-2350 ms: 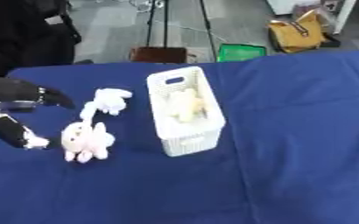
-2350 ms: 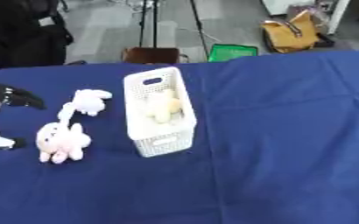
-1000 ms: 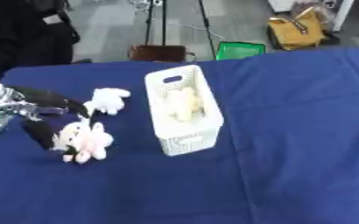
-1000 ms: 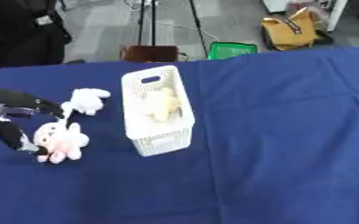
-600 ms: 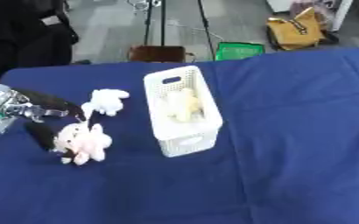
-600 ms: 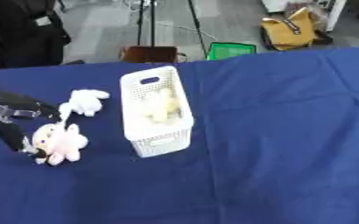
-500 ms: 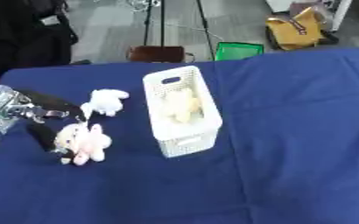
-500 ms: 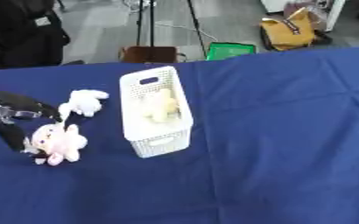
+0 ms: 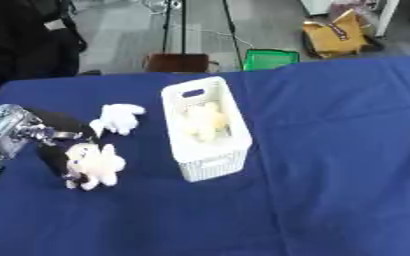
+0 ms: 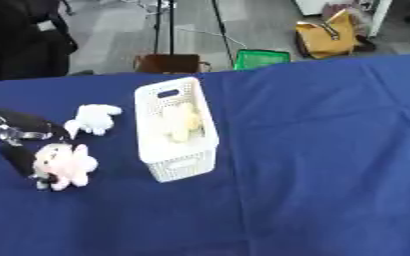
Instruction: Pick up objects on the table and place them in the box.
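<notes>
At the left of the frame, a pinkish-white plush toy (image 9: 95, 165) is lying by the left hand (image 9: 55, 150), its dark fingers open at the toy's left side. Much of the arm is being cut off by the left edge. A white plush (image 9: 118, 118) is lying just above, apart. A pale toy (image 9: 204, 121), hard to make out, is being held inside the white box (image 9: 210, 160) on the blue table (image 9: 340, 150).

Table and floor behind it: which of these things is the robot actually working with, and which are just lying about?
Part of the job:
white box, a pale toy inside
pink-and-white plush toy at the left hand
white plush toy

Just lying about:
green crate
yellow bag
brown box
</notes>
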Motion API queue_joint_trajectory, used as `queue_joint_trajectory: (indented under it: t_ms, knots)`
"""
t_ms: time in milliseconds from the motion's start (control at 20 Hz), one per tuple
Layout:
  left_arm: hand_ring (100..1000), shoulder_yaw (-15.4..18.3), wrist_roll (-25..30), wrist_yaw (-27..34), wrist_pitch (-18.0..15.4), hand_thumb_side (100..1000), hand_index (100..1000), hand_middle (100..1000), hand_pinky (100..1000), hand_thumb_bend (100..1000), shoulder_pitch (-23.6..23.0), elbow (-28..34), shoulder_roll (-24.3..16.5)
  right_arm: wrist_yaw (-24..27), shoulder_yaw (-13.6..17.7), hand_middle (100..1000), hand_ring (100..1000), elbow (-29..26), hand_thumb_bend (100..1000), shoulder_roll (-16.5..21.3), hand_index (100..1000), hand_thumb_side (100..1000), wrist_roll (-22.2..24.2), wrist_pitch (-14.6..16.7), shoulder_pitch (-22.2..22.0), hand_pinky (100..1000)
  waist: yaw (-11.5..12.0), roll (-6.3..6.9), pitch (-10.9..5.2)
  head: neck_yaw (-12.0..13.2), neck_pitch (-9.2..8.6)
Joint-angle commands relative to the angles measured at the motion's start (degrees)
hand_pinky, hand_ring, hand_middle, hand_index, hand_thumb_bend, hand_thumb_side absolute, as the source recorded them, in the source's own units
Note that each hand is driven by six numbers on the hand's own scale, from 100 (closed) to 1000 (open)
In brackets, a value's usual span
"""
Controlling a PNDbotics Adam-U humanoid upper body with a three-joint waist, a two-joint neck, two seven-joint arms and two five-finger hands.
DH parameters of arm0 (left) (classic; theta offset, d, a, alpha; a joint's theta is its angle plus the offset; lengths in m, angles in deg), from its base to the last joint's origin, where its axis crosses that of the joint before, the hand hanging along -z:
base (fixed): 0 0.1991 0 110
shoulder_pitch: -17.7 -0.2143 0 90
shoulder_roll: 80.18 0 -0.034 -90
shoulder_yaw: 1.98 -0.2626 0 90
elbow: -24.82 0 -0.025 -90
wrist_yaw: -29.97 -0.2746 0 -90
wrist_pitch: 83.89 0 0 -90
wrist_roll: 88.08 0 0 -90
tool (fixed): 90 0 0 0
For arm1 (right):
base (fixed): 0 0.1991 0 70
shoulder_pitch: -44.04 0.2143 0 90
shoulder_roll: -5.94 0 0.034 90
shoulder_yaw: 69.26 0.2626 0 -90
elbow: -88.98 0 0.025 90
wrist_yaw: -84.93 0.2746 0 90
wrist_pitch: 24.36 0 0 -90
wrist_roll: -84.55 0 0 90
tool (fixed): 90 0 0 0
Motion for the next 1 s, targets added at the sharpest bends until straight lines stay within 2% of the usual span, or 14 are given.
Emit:
queue_joint_trajectory:
  t_ms: [50,350,700,750,800,850,950,1000]
  knots:
    - [969,1.15,2.49,-1.29,-3.37,586,1000,977,931,508,1.37,-1.33,-0.71,0.52,0.14,577,624,-1.13,100,0.66,731,833,-0.97,1.05,0.43,724,-0.09,-0.03,-0.82,0.21,-0.58]
    - [969,1.44,3.76,-4.08,-3.78,567,1000,973,929,488,2.23,-3.33,0.29,0.82,-0.01,574,622,-1.13,100,0.69,729,836,-0.85,1.31,0.40,725,-0.43,0.23,-0.61,0.37,-0.59]
    - [959,1.61,2.79,-6.82,-5.22,584,1000,950,922,478,2.45,-4.34,0.86,1.07,0.01,575,622,-1.13,100,0.68,730,835,-0.79,1.47,0.41,725,-0.52,0.31,-0.49,0.30,-0.55]
    - [928,1.63,2.57,-6.65,-5.49,585,943,897,876,450,2.48,-4.27,0.85,1.10,0.02,575,622,-1.13,100,0.69,730,833,-0.80,1.47,0.41,725,-0.49,0.30,-0.48,0.29,-0.48]
    - [925,1.64,1.87,-6.14,-5.91,584,935,892,872,449,2.54,-3.76,0.76,1.14,0.03,575,622,-1.13,100,0.70,730,833,-0.80,1.46,0.37,725,-0.39,0.30,-0.48,0.26,-0.38]
    - [898,1.59,1.25,-5.68,-6.21,573,872,851,843,426,2.51,-3.33,0.59,1.17,0.03,575,622,-1.13,100,0.71,731,833,-0.79,1.45,0.35,725,-0.33,0.30,-0.48,0.24,-0.32]
    - [875,1.55,0.34,-4.80,-6.47,565,815,821,819,407,2.52,-2.74,0.23,1.23,0.01,575,622,-1.13,100,0.72,731,832,-0.76,1.47,0.31,725,-0.21,0.31,-0.51,0.17,-0.22]
    - [875,1.51,0.19,-4.53,-6.47,565,815,821,819,407,2.53,-2.60,0.09,1.25,0.02,575,622,-1.13,100,0.72,731,832,-0.75,1.47,0.30,725,-0.19,0.31,-0.53,0.16,-0.20]
